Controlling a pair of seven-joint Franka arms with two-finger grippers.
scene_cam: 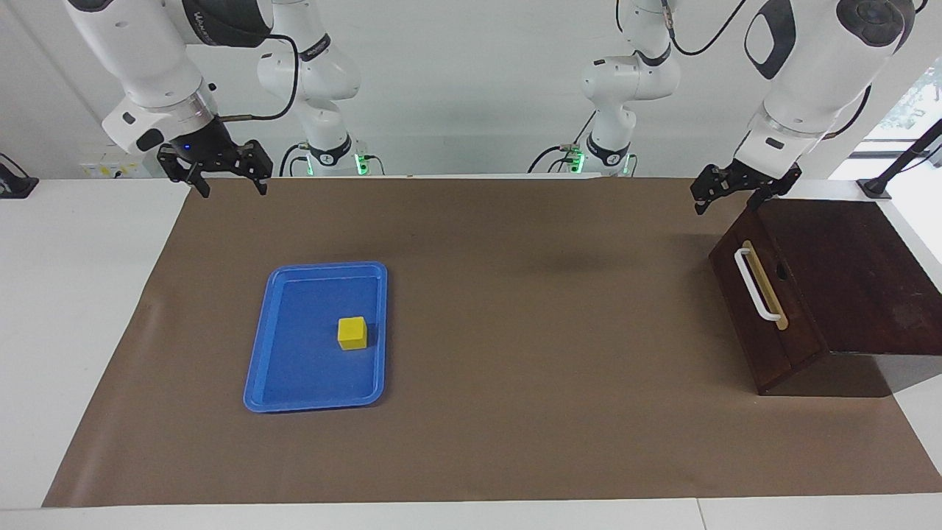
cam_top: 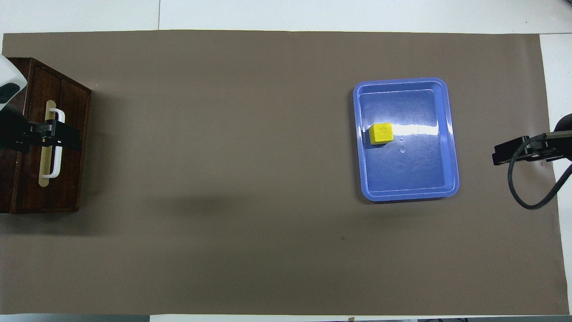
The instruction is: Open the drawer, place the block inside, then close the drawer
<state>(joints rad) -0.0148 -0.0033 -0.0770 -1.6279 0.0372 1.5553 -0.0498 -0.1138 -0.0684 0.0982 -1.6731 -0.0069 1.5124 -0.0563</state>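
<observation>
The dark wooden drawer (scene_cam: 743, 302) (cam_top: 71, 170) sits shut in its box at the left arm's end of the table, with a white bar handle (scene_cam: 758, 287) on a tan strip. The yellow block (scene_cam: 352, 333) (cam_top: 381, 133) rests in a blue tray (scene_cam: 254, 368) (cam_top: 451, 147) toward the right arm's end. My left gripper (scene_cam: 728, 200) (cam_top: 67, 135) hangs open and empty above the box's top edge over the drawer front, clear of the handle. My right gripper (scene_cam: 232, 190) (cam_top: 498, 156) waits open and empty, raised over the mat's edge, apart from the tray.
A brown mat (scene_cam: 515, 331) covers most of the white table. The dark wooden box (scene_cam: 854, 280) has a flat top and stands at the mat's edge. A black cable (cam_top: 527, 188) loops from the right gripper.
</observation>
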